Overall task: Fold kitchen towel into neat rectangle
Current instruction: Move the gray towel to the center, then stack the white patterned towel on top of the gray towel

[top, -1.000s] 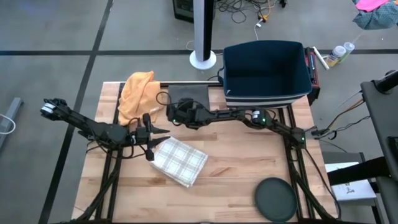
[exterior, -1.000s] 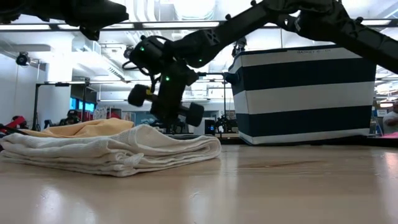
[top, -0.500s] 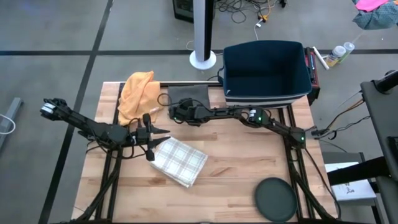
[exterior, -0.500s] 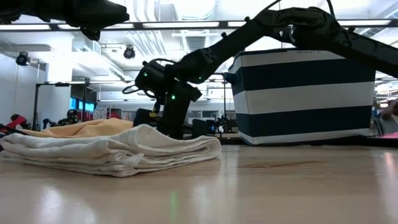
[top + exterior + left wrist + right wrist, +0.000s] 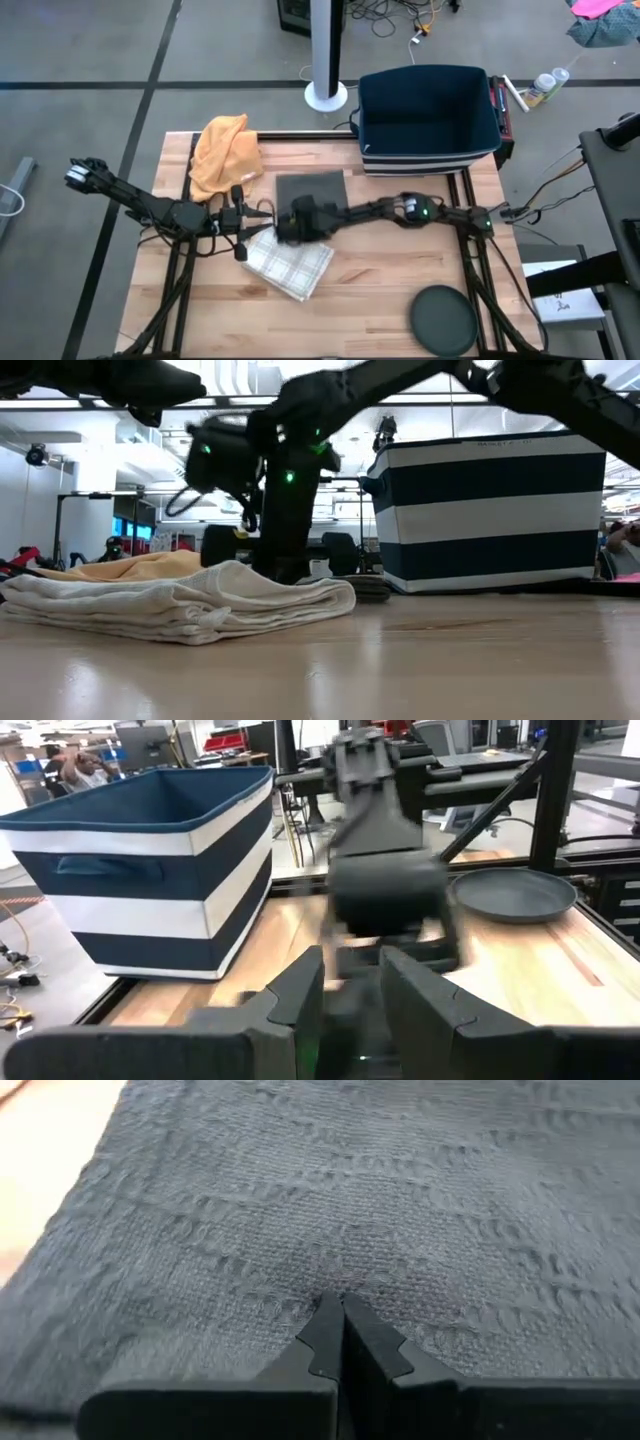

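Checked cotton – the towel already lying as a layered, squared-off rectangle near the middle of the worktop, slightly askew to its edges. In the low view a flat stack of several plies, edges roughly aligned, one end a little puffy. Left tool high above the towel's far-left corner, fingers spread with a clear gap and nothing seen pinched between them. Right tool low over the towel's far edge, on the grey cloth; fingers pressed together, dragging that cloth nearer, its grey weave filling the right wrist view. Orange cloth bunched at the far left corner, well apart from the towel. Striped basket beyond the worktop's far edge, dark disc at the near right corner, both untouched. Judged by the lie of things: folding largely done, shape neat enough to count as a rectangle. Probably left: a press or a smoothing pass along the top ply, a nudge to square it up, then both arms clear. Grey cloth flat, being pulled nearer by the right tool.
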Robot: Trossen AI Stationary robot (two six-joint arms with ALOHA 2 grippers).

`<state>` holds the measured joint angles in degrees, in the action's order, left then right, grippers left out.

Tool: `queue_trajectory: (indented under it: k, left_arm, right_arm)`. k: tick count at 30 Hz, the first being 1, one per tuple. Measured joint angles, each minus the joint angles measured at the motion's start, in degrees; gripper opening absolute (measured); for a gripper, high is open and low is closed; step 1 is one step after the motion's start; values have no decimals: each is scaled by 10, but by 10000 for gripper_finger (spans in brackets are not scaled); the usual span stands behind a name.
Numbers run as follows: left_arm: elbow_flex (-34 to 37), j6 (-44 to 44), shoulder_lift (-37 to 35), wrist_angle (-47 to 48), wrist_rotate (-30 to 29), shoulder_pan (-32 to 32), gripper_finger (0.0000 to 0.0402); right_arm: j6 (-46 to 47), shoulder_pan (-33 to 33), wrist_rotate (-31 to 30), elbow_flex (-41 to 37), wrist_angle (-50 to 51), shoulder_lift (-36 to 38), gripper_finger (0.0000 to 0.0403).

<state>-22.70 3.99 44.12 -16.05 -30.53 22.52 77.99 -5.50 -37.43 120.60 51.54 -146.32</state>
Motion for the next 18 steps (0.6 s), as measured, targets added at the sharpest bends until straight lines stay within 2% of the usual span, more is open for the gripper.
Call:
queue_trajectory:
  k: [7,11,13,18]
  left_arm:
    - [0,-4,-5,9,1,14,94]
    - [-6,3,-19,9,8,40,94]
    - [-11,10,-27,6,23,56,94]
    - [-19,26,-39,8,42,97,94]
  right_arm:
    - [45,-74,30,-2,87,26,0]
    - [37,-97,50,-5,142,54,0]
    - [2,-106,44,-5,143,75,0]
    - [-152,-144,35,-3,111,122,0]
